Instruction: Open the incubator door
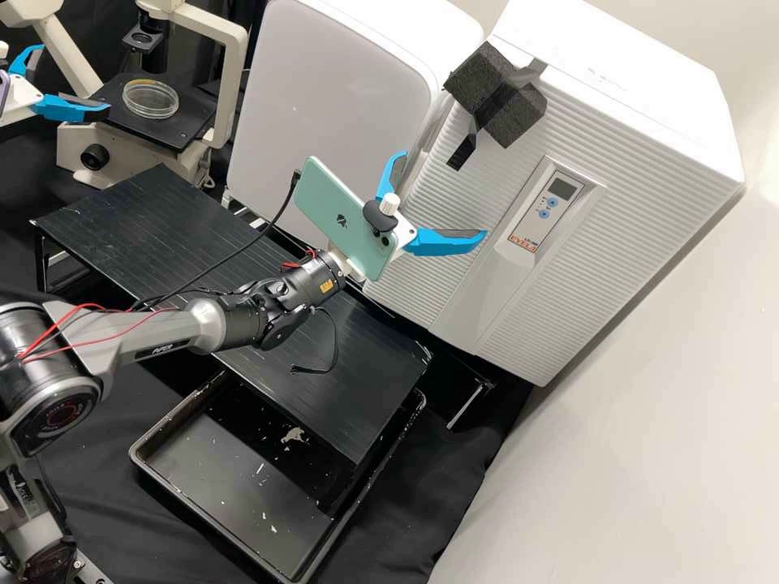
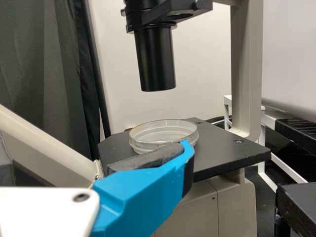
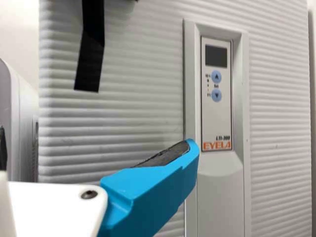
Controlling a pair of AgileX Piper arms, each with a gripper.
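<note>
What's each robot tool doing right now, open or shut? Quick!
Left tool: open, holding nothing, near the clear round dish.
Right tool: open, holding nothing, in front of the incubator.

The white, ribbed incubator door (image 1: 578, 284) stands upright and shut across its cabinet's (image 1: 641, 77) front.

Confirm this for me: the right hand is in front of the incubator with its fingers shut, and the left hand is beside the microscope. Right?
Not quite. The right hand is in front of the incubator, but it is open, not shut, as the high view shows. The left hand is beside the microscope.
</note>
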